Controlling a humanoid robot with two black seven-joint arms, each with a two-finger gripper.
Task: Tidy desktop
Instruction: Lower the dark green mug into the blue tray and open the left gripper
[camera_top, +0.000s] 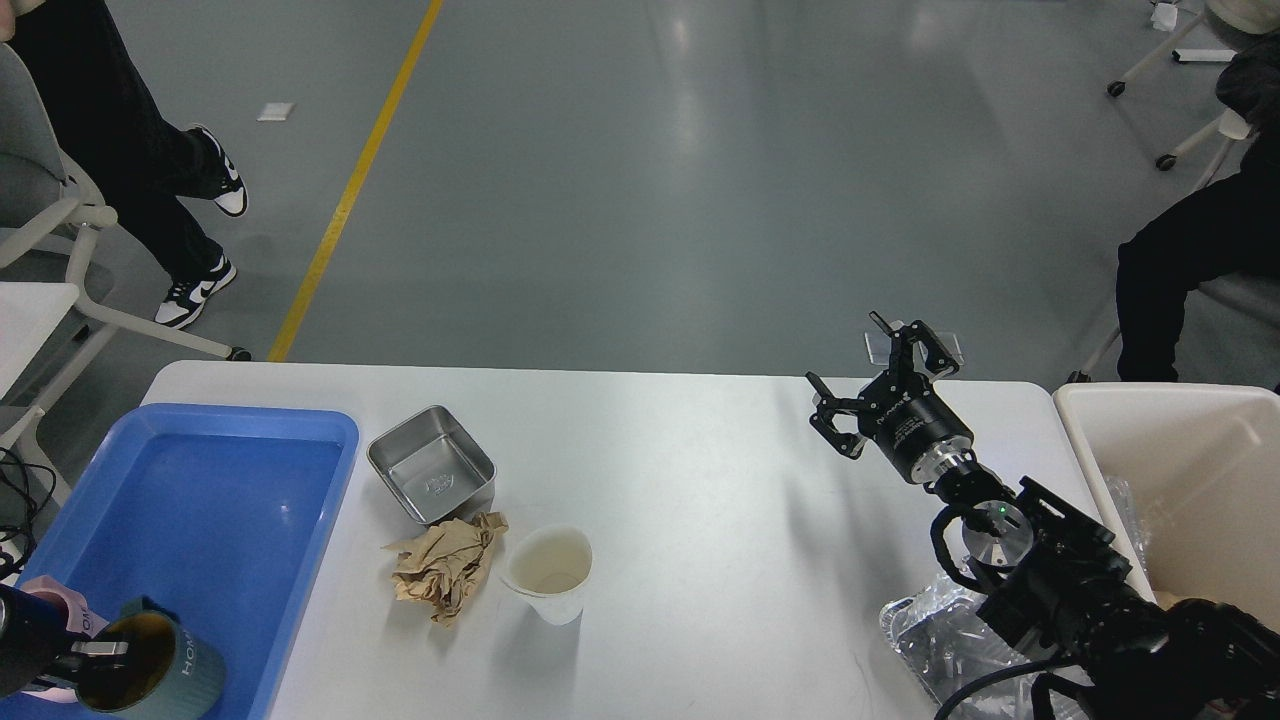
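Head view: white surface (700, 470) with a paper cup at its middle, right tool raised and open
Right tool (880, 385) hovers over the far right of the surface, well right of the paper cup (550, 572), fingers spread and holding nothing; just left of the cup lies crumpled brown paper (445, 565), with a steel tin (432, 463) beyond that, a blue tray (200, 510) further left, and a dark mug (150, 665) at the tray's near corner, where whether the left tool (75, 650) grips it I cannot tell; a beige bin (1180, 470) stands far right of the cup, crinkled foil (930, 635) near it
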